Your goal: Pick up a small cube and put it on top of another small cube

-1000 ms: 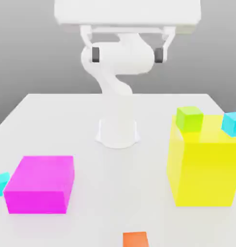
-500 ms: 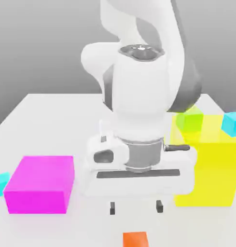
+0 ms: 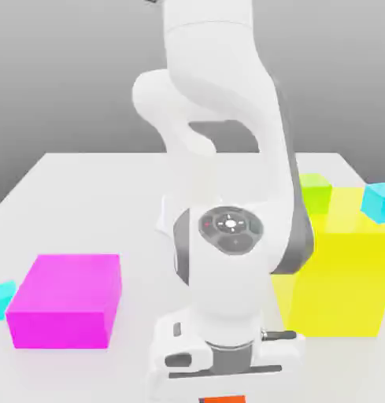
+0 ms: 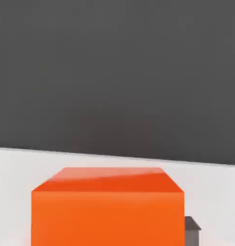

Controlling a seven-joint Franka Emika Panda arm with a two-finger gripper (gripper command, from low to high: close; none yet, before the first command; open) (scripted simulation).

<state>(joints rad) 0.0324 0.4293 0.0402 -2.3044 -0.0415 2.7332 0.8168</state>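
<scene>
One orange cube (image 4: 107, 211) clamped by the fingers (image 4: 192, 229); two cyan cubes (image 3: 379, 201), one green cube (image 3: 315, 193).

The arm (image 3: 227, 260) hid the left edge of the green cube (image 3: 315, 191) and part of the yellow block (image 3: 341, 275). The picture's lower edge cut off the orange cube (image 3: 223, 399).
</scene>
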